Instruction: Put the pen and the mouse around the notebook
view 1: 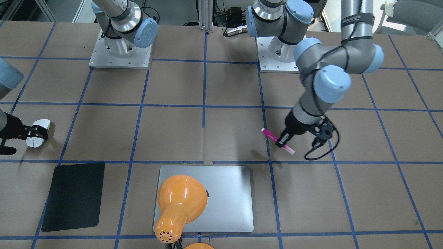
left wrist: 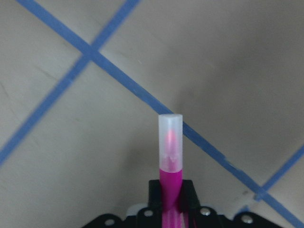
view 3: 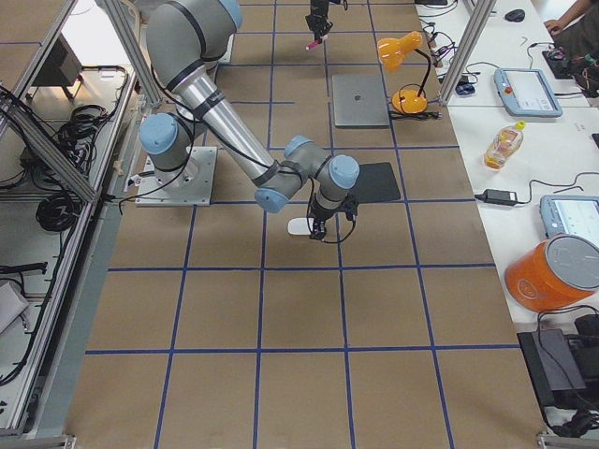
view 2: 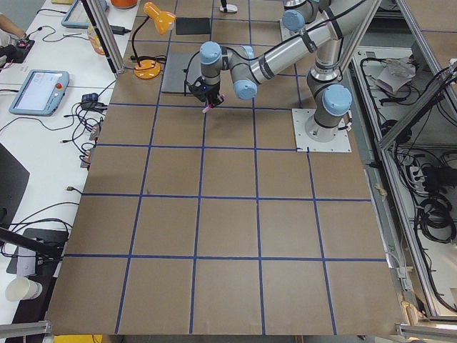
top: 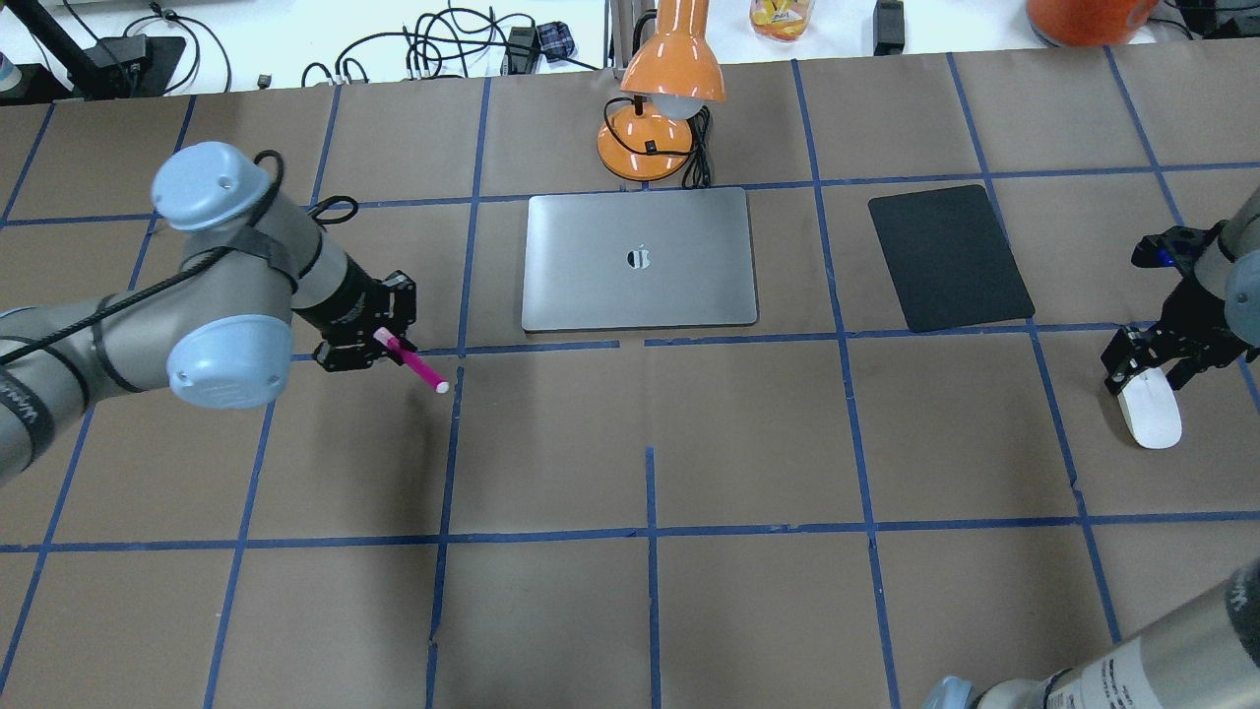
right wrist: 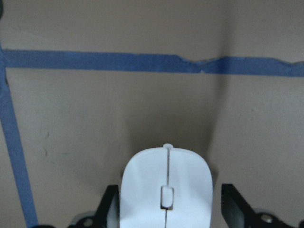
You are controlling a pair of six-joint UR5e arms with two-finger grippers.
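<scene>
A: As we look down from behind the robot, we find the pen (top: 415,366) pinched in the left gripper (view 1: 282,141). Its fingers are closed tight on the pink barrel.

B: We agree. In the left wrist view the pale cap sticks out ahead of the fingers, with brown table (top: 650,611) and blue tape lines beyond it.

A: Where do we put the pen against the notebook (top: 640,258)?

B: We put it off the notebook's side on the robot's left, near the corner closest to the robot. It is apart from the notebook and not touching it. From its shadow in the front view, we think it hangs a little above the table.

A: And the mouse (top: 1152,412)?

B: It lies far over on the robot's right, well apart from the notebook. A black mat (top: 950,258) sits between the two.

A: We see the right gripper (top: 1145,366) straddling the mouse's front half.

B: Yes. In the right wrist view its fingers (right wrist: 233,204) stand either side of the white shell. We see a dark sliver of gap on one side, so we read the jaws as spread and not clamped.

A: An orange lamp (top: 661,94) stands at the notebook's far edge.
</scene>
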